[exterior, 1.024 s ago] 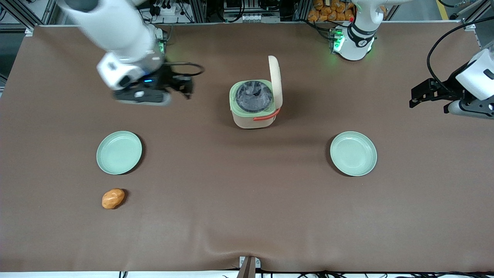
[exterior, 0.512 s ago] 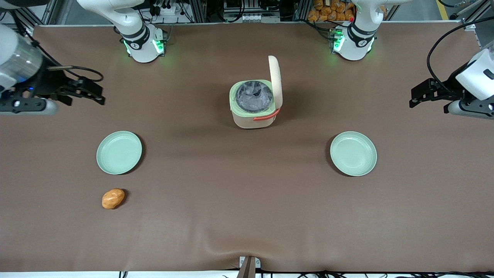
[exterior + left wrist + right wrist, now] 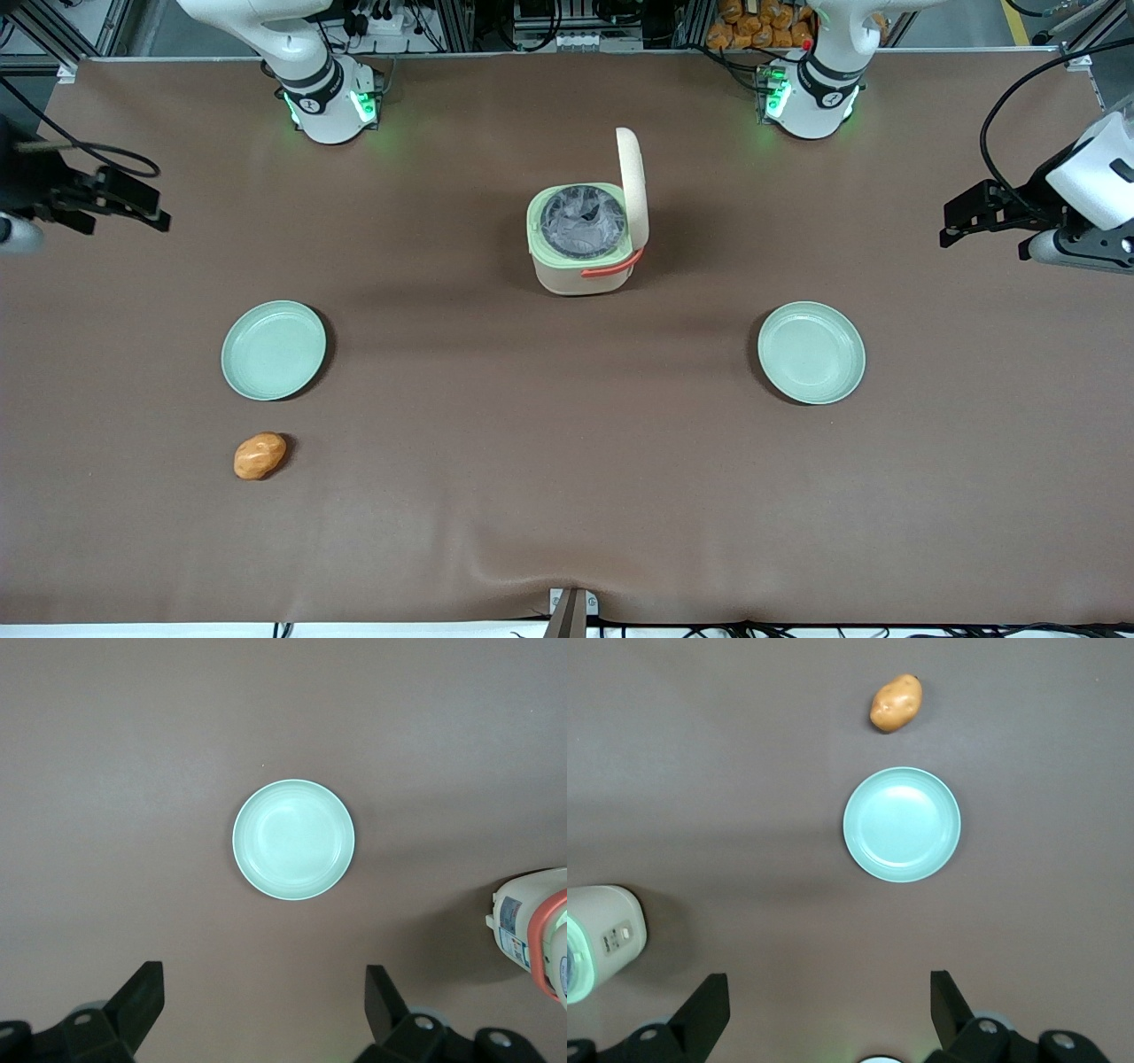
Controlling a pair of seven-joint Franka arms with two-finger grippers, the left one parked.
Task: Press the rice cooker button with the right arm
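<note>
Rounded cream rice cooker [image 3: 585, 235] sits lid-up on the matte brown counter [image 3: 567, 496]; the claw [image 3: 829, 1010] hangs wide open, empty, toward the working arm's end.

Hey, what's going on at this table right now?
The right arm's gripper hangs open and empty at the working arm's end of the table, well away from the rice cooker. The cooker's lid stands open. Two green plates and a potato lie untouched.
</note>
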